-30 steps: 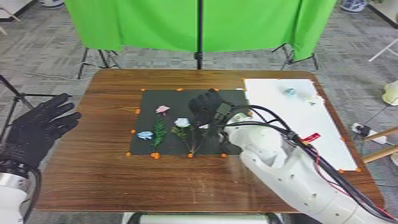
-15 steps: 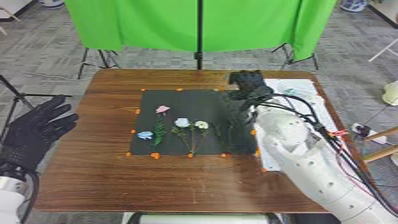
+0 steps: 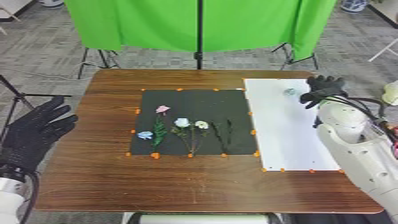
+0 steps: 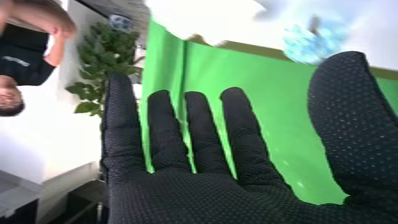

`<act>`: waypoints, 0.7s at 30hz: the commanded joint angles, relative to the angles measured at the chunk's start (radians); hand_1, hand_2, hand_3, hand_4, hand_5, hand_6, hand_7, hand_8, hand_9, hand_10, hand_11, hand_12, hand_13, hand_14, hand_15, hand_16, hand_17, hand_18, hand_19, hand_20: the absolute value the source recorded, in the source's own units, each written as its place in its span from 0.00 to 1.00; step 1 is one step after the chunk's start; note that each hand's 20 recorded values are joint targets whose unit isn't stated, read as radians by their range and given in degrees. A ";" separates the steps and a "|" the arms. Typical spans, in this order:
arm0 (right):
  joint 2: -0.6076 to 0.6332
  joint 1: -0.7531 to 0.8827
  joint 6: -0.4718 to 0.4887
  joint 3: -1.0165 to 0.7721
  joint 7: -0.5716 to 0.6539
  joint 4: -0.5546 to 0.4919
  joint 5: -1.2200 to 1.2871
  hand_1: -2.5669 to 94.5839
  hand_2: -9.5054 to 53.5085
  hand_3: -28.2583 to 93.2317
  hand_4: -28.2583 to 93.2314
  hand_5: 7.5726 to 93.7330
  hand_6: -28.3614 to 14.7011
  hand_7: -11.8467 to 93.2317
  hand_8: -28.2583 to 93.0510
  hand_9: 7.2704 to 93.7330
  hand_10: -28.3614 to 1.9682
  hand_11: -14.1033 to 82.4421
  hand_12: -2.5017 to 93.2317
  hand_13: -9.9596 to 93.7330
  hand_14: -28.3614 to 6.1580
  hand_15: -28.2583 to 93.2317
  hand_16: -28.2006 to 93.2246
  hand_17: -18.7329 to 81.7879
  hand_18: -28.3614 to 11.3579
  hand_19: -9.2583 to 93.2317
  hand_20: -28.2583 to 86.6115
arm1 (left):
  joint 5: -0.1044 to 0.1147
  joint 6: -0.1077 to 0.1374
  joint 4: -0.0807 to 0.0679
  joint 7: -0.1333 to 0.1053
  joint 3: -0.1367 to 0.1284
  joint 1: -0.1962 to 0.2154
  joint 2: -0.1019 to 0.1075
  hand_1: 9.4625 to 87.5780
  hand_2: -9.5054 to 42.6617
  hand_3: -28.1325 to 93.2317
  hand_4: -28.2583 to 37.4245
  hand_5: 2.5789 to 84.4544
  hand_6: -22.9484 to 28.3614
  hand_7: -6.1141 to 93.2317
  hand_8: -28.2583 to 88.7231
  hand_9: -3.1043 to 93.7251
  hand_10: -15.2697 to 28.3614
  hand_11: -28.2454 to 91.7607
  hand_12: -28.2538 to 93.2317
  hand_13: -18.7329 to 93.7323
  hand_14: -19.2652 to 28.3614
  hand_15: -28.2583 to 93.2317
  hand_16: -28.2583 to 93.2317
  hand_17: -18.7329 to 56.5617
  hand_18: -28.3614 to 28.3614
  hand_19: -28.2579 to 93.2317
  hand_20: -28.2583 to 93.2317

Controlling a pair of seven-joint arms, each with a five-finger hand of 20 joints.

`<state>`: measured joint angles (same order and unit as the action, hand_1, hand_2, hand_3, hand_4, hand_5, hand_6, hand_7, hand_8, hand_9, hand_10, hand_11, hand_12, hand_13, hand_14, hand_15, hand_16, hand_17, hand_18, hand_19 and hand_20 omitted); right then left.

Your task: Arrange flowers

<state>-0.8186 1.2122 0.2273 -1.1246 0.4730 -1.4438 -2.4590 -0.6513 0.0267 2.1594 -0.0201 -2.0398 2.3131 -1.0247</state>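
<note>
Lying near spread right hand: blue flower.

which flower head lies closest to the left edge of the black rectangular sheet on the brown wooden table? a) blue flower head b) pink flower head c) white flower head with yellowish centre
a: the blue flower head lies right by the left edge of the black sheet, with the pink one and the white one farther right.
</note>
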 commanded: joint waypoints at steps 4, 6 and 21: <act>0.004 0.010 -0.025 0.001 0.030 0.069 0.005 0.28 0.00 0.97 0.00 0.23 0.59 0.41 0.09 0.32 0.64 0.35 0.21 0.46 0.59 0.45 0.36 0.28 0.22 0.59 0.37 | -0.005 -0.004 -0.004 0.011 0.000 0.010 -0.009 0.20 0.27 0.83 0.04 0.42 0.51 0.22 0.16 0.35 0.62 0.41 0.31 0.41 0.71 0.60 0.20 0.16 0.87 0.67 0.30; 0.003 0.011 -0.025 0.003 0.022 0.080 -0.006 0.30 0.00 0.97 0.00 0.27 0.62 0.40 0.08 0.37 0.64 0.35 0.20 0.50 0.63 0.47 0.35 0.29 0.23 0.59 0.37 | -0.006 -0.007 -0.004 0.013 0.001 0.008 -0.009 0.21 0.27 0.83 0.04 0.42 0.51 0.22 0.16 0.35 0.62 0.41 0.31 0.41 0.71 0.60 0.20 0.16 0.87 0.67 0.30; 0.024 0.066 -0.392 0.054 -0.126 0.042 -0.012 0.51 0.03 0.89 0.00 0.73 0.82 0.55 0.16 0.93 0.89 0.32 0.45 0.82 0.83 0.64 0.50 0.45 0.37 0.80 0.47 | -0.006 -0.011 -0.007 0.016 0.002 0.005 -0.005 0.21 0.27 0.83 0.04 0.42 0.51 0.22 0.16 0.35 0.63 0.41 0.30 0.41 0.71 0.60 0.20 0.16 0.88 0.67 0.30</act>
<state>-0.8086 1.2430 -0.1307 -1.0744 0.3823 -1.3148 -2.4660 -0.6525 0.0246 2.1580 -0.0164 -2.0382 2.3105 -1.0238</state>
